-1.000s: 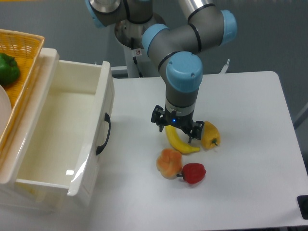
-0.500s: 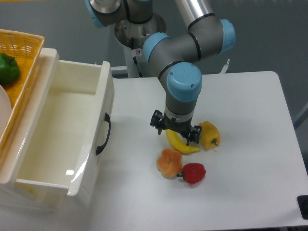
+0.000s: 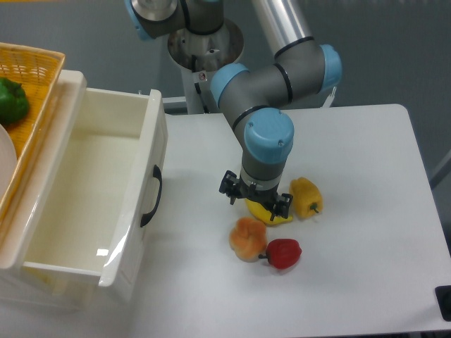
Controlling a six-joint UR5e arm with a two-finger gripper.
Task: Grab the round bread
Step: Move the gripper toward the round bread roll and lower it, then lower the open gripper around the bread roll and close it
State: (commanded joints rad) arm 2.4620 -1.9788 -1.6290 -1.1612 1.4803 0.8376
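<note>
— So, what crowds the round bread [image 3: 247, 238]?
— Toward the table's near edge, a red pepper [image 3: 284, 253] touches it; banana [image 3: 270, 214] just behind, partly hidden by the spread-open gripper [image 3: 255, 199].
— Containers?
— Drawer [image 3: 91, 190] bare; basket [image 3: 29, 77] holds a green pepper [image 3: 12, 100].

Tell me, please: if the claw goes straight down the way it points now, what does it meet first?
Most likely the round bread: the claw points down and hangs right over it. The banana lies just behind, outside that line, though depth is hard to judge from one view.
</note>
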